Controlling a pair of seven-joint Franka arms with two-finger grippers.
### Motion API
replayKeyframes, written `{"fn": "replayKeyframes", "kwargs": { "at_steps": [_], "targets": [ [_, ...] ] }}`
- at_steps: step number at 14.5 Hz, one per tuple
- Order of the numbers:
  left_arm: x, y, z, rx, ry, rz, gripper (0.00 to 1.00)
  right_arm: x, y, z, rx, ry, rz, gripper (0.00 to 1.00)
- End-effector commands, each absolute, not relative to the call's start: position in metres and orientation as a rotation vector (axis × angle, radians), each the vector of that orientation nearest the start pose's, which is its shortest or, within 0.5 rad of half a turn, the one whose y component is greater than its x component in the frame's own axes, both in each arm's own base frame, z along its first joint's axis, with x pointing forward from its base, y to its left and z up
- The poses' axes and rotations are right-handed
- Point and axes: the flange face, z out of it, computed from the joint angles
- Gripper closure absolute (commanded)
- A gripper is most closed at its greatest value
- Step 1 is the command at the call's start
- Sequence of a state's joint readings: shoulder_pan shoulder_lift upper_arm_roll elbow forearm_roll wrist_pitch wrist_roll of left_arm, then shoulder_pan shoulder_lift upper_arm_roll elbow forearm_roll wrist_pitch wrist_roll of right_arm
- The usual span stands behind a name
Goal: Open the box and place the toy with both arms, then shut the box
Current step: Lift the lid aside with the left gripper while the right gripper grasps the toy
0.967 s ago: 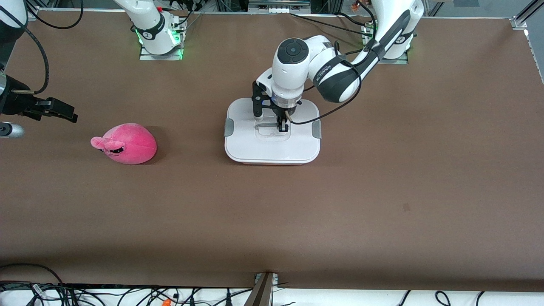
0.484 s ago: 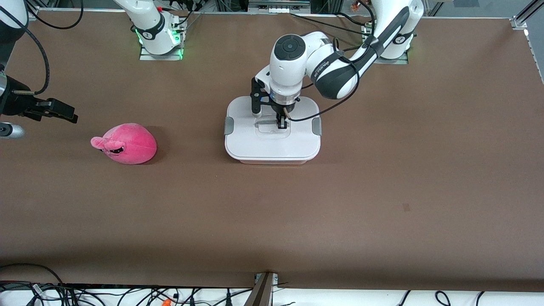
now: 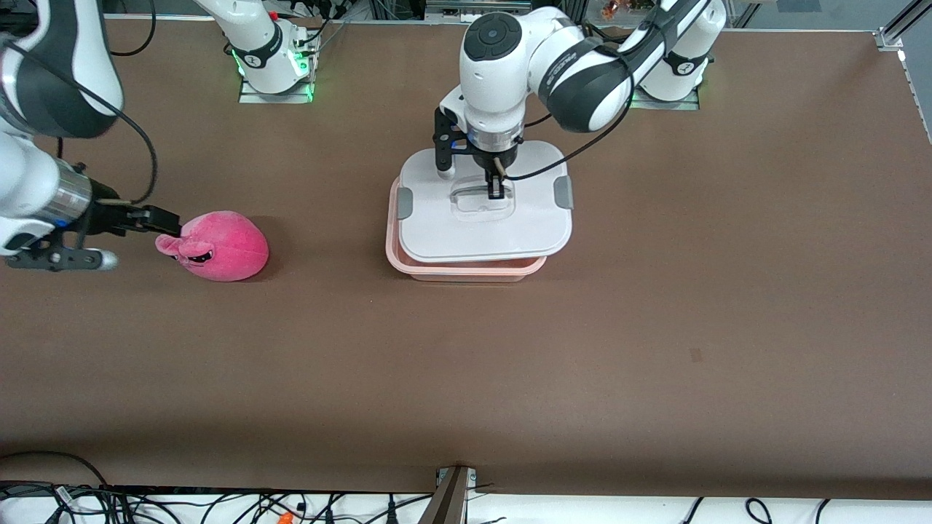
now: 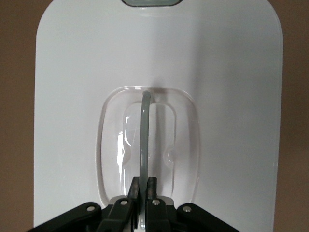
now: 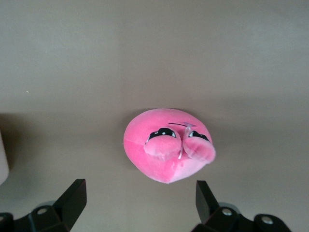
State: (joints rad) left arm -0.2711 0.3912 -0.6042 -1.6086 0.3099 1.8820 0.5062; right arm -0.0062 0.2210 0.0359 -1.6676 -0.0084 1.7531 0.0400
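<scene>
showing pink egg plush toy, squinty face, sm ears

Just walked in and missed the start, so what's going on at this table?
The left end effector is shut on the clear handle of the white lid and holds it lifted off the pink box, which sits uncovered below. The right end effector hangs open over the table beside the pink toy, which lies toward the right arm's end of the table, not yet grasped.
</scene>
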Motion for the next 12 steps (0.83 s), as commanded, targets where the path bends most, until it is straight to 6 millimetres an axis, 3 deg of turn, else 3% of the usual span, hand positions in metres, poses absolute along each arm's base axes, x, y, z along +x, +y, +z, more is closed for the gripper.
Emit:
{"fn": "replayKeyframes", "kwargs": {
  "at_steps": [1,3,5,8,10,12],
  "targets": [
    [0.497,-0.412,0.461,-2.352,1.96,0.17,1.0,0.623,0.019,0.423,-3.146,-0.014,0.267,0.0],
    [0.516,-0.374,0.486,-2.334,1.959,0.283,1.0,0.625,0.02,0.401,-3.146,-0.037,0.323,0.0],
    [0.544,-0.322,0.506,-2.337,1.971,0.359,1.0,0.62,0.019,0.376,-3.139,-0.044,0.398,0.0],
    [0.588,-0.231,0.535,-2.352,2.007,0.354,1.0,0.616,0.015,0.367,-3.168,-0.063,0.437,0.0],
    [0.607,-0.174,0.538,-2.364,2.022,0.36,1.0,0.615,0.011,0.366,-3.206,-0.087,0.448,0.0],
    [0.614,-0.134,0.538,-2.399,1.991,0.401,1.0,0.613,0.006,0.362,-3.213,-0.079,0.465,0.0]
  ]
}}
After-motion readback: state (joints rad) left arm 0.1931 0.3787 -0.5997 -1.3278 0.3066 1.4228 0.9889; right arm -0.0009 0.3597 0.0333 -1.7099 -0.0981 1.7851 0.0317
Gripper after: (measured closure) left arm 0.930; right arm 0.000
